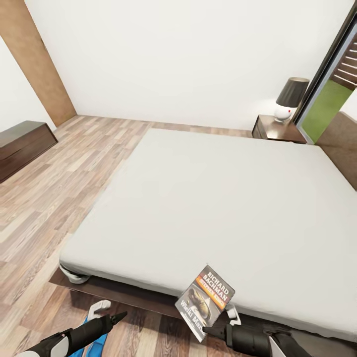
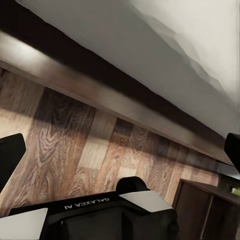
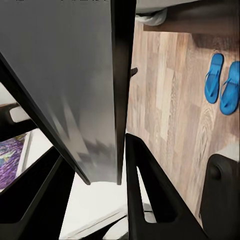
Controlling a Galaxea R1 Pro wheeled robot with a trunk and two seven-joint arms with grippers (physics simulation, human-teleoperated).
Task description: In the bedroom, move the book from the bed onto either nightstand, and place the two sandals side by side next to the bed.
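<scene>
The book [image 1: 206, 301], dark with an orange band and white "Richard Bachman" lettering, is tilted up over the near edge of the bed [image 1: 218, 198]. My right gripper [image 1: 218, 323] is shut on its lower edge. In the right wrist view the book's grey cover [image 3: 65, 75] stands between the black fingers [image 3: 147, 190]. In that same view the two blue sandals [image 3: 222, 82] lie side by side on the plank floor near the bed's corner. One sandal [image 1: 99, 343] peeks out under my left arm. My left gripper [image 1: 110, 311] hangs open above the floor beside the bed frame [image 2: 100, 85]. A nightstand [image 1: 277, 130] stands beyond the bed's far right side.
A white lamp with a dark shade [image 1: 290, 99] takes up part of the nightstand top. A long dark cabinet [image 1: 22, 146] stands against the left wall. Open plank floor [image 1: 64, 188] runs along the bed's left side. The dark-framed window [image 1: 329, 94] is at the right.
</scene>
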